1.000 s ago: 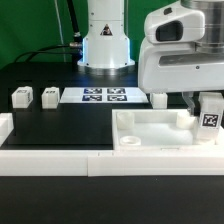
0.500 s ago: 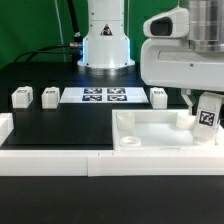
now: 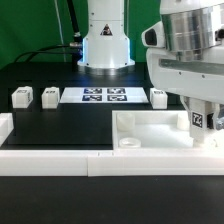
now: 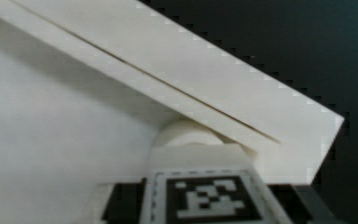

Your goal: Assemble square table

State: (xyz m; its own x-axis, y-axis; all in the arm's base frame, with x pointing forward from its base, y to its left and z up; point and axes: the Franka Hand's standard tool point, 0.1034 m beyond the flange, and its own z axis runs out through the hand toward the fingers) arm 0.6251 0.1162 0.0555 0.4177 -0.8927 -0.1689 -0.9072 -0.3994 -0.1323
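The square table's white slab (image 3: 150, 128) lies at the exterior view's right, inside the border wall, with a round corner socket (image 3: 128, 142) showing near its front. My gripper (image 3: 198, 123) is shut on one white tagged leg (image 3: 198, 119), held upright over the slab's front right corner. In the wrist view the held leg (image 4: 202, 190) stands between the dark fingers (image 4: 126, 203), its far end close to a rounded corner socket (image 4: 190, 135) beside the slab's raised rim (image 4: 211, 90). Whether the leg touches the socket I cannot tell.
Three loose tagged legs stand at the back: two at the exterior view's left (image 3: 20, 97) (image 3: 49, 96) and one near the arm (image 3: 158, 96). The marker board (image 3: 105, 96) lies between them. A low white border wall (image 3: 60, 160) runs along the front. The robot base (image 3: 105, 45) rises behind.
The gripper has carried the leg slightly toward the exterior view's left and lower over the slab's corner. The leg has come from tilted to upright, and the hand has swung round above it.
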